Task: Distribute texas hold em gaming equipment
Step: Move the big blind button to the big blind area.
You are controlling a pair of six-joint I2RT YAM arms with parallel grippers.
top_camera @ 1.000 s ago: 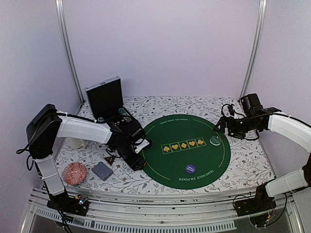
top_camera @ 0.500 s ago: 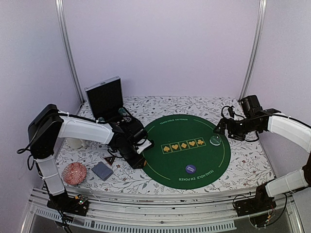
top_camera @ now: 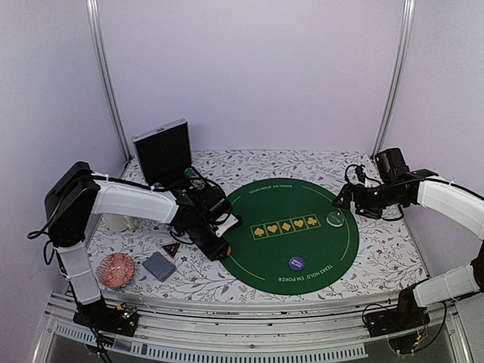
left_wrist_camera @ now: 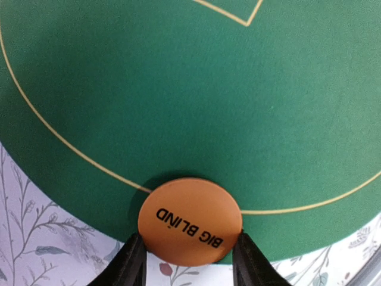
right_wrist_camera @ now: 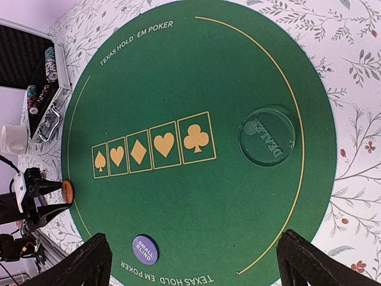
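At the mat's (left_wrist_camera: 178, 89) edge, left end effector (left_wrist_camera: 189, 262) clamped around orange button (left_wrist_camera: 190, 220); right end effector (right_wrist_camera: 199, 265) agape.

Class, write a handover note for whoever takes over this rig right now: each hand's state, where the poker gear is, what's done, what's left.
Left hand: shut on the orange BIG BLIND button at the left edge of the green mat.
Right hand: open, empty, above the mat's right side.
Done: DEALER button and SMALL BLIND button lie on the mat.
Left: release the big blind; card deck and black triangular marker sit off the mat; chips are in the case.
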